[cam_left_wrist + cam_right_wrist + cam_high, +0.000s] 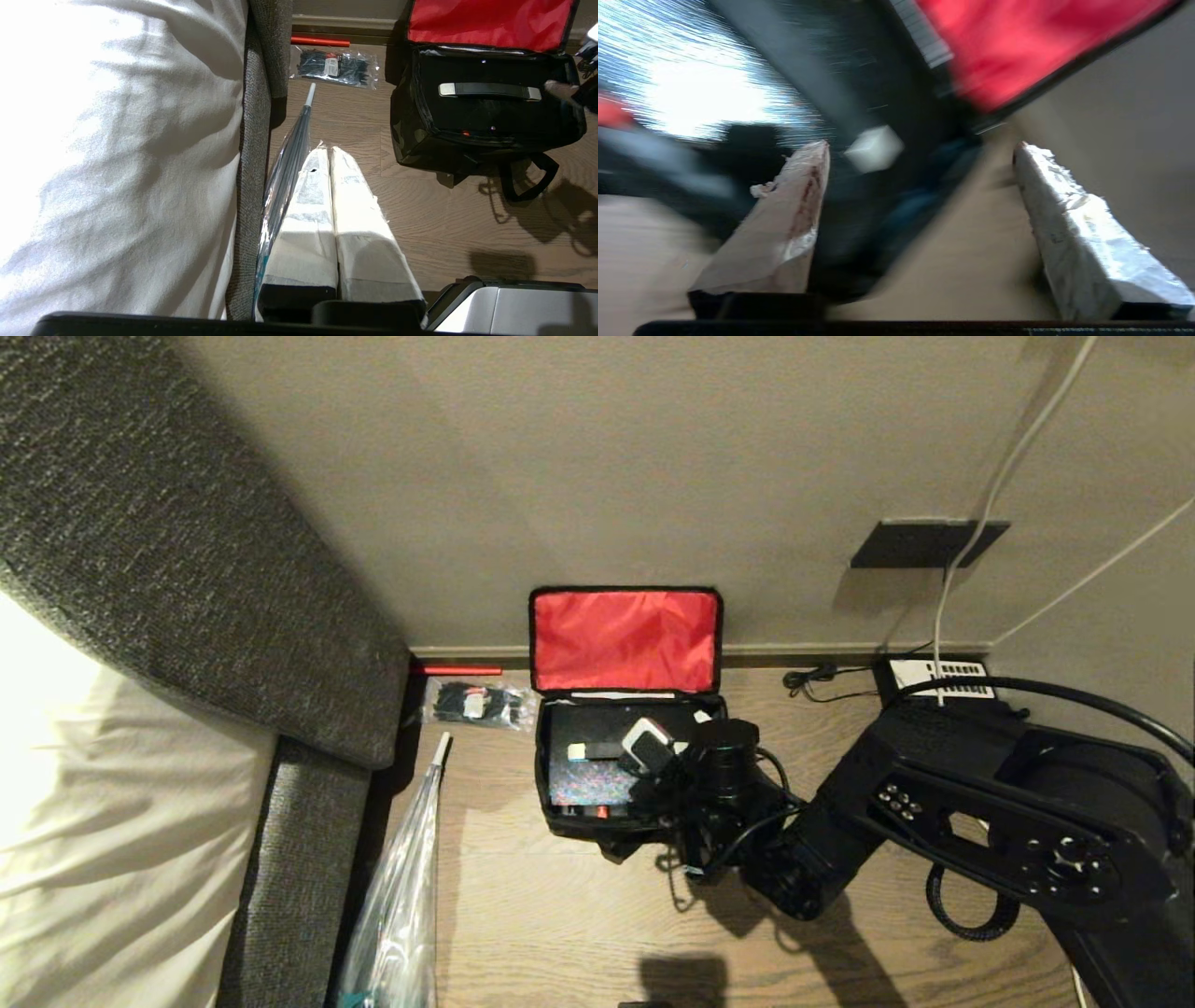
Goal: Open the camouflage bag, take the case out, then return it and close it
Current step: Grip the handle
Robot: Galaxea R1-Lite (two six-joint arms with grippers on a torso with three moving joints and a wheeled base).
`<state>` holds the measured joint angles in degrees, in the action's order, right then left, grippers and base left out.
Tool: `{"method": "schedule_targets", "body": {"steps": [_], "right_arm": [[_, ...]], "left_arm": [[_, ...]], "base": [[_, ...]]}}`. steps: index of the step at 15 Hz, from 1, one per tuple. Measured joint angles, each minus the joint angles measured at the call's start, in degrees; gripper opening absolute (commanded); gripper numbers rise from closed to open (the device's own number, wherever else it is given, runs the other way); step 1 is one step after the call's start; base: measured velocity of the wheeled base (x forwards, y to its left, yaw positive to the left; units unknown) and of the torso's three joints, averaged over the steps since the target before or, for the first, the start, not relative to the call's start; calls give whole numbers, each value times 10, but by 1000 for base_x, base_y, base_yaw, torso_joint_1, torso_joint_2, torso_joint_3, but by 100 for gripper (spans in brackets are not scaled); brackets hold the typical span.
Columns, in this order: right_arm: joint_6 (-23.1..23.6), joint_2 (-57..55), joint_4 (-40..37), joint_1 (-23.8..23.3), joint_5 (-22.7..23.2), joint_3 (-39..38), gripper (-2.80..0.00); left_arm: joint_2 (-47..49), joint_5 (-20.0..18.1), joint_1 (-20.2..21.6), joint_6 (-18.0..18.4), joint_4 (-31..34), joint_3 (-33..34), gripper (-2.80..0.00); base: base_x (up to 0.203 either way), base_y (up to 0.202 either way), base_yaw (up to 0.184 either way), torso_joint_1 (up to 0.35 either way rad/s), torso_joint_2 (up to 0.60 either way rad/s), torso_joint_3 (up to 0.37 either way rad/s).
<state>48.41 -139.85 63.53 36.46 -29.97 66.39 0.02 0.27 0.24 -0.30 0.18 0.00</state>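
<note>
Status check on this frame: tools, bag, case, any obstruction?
Right tool open, empty, over the bag's right end. Left tool shut, parked by the bed. Bag open, lid against wall; case inside. Nothing blocking.

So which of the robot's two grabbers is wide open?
The right gripper, by the camouflage bag with the case inside. Its fingers stand far apart; the left gripper's are pressed together.
</note>
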Motion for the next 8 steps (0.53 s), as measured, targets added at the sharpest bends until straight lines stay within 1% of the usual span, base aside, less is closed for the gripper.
{"method": "schedule_targets", "body": {"steps": [2,3,4,5,6,8], "right_arm": [[148,-16,72,1,-33,10,0],[207,-28,95,4,-53,17,0],[247,-41,98,8,-70,25,0],[272,-54,93,12,-84,37,0],[284,-67,88,13,-94,53,0],[285,-90,77,16,-120,86,0]], "left_arm": [[0,0,0,0,0,0,-280],[0,0,0,0,0,0,-280],[0,0,0,0,0,0,-280],[0,0,0,0,0,0,-280],[0,0,0,0,0,0,-280],[0,0,0,0,0,0,-280]], "base": [[0,0,0,0,0,0],[0,0,0,0,0,0],[0,0,0,0,0,0],[0,0,0,0,0,0],[0,0,0,0,0,0],[0,0,0,0,0,0]]}}
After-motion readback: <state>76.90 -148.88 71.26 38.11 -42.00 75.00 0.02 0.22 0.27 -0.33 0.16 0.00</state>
